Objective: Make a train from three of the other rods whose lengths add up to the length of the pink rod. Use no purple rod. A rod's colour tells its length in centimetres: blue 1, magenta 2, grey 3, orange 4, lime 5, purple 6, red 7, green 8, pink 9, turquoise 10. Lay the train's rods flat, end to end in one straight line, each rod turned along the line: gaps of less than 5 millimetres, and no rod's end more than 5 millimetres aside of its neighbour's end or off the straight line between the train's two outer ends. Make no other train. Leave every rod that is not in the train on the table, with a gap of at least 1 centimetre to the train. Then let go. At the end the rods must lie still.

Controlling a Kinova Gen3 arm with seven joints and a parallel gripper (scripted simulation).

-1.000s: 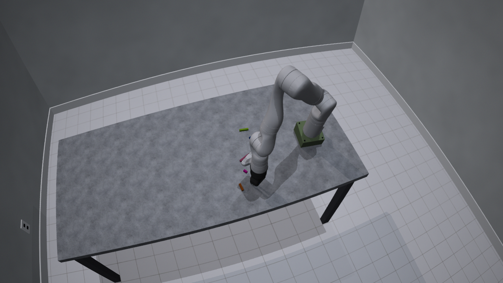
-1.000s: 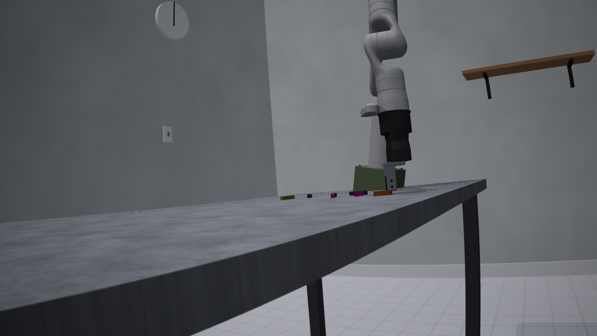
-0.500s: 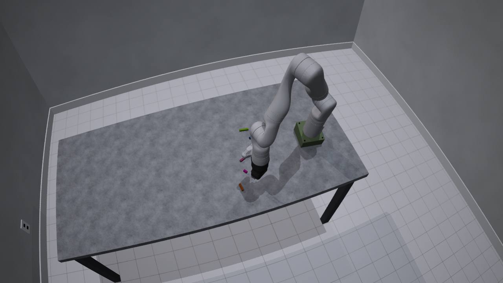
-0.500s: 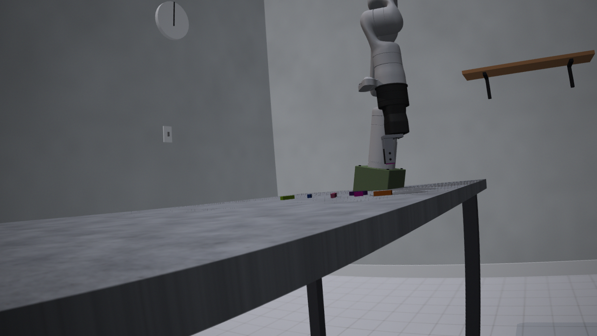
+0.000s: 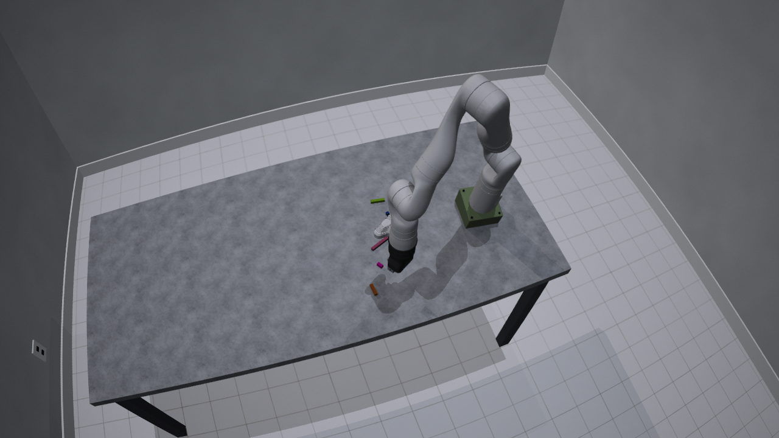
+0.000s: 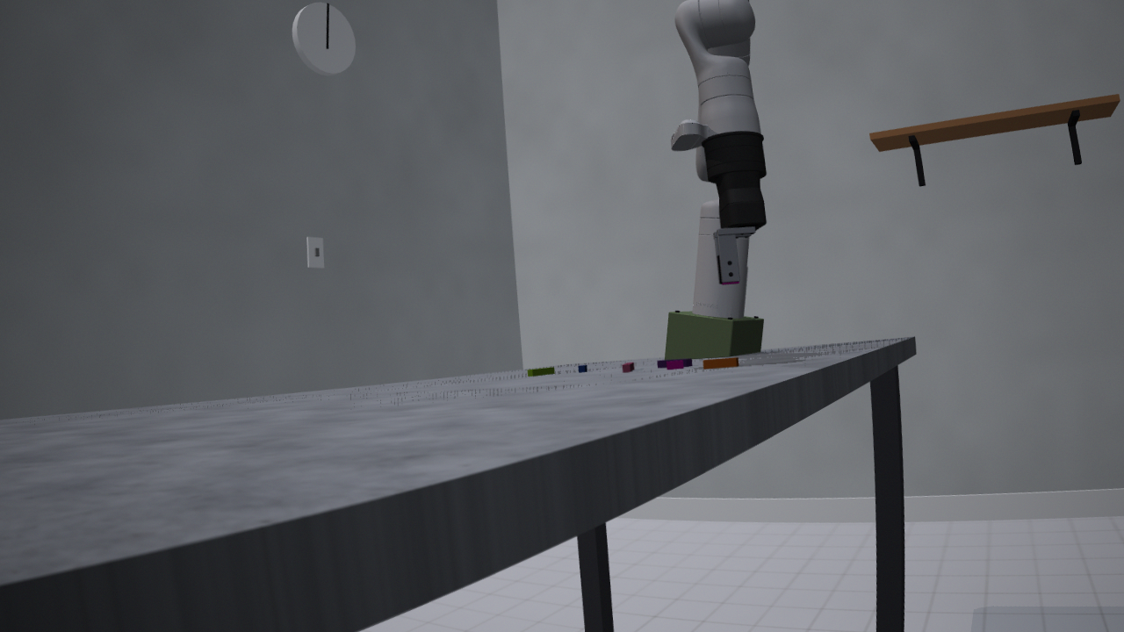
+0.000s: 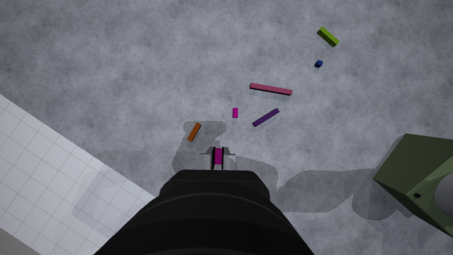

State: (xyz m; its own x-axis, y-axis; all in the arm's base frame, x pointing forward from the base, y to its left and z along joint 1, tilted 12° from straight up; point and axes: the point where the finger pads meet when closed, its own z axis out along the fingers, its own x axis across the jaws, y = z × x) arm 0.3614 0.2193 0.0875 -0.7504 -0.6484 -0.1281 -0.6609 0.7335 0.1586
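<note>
Mottled grey table (image 5: 218, 272) (image 6: 353, 456) (image 7: 106, 53) below, with the lime rod (image 5: 377, 201) (image 6: 540, 371) (image 7: 328, 37) and loose magenta rod (image 5: 380, 265) (image 6: 674, 363) (image 7: 235, 112) lying flat, apart. Above it, 1 short magenta rod (image 6: 730, 283) (image 7: 219, 156), pinched by its 2 long sides in the gripper (image 5: 391, 269) (image 6: 727, 280) (image 7: 218, 154). Probably light, stiff, hardly fragile, but easily skewed if gripped off-centre. For the lime rod, best pinched mid-length, across its narrow width.
</note>
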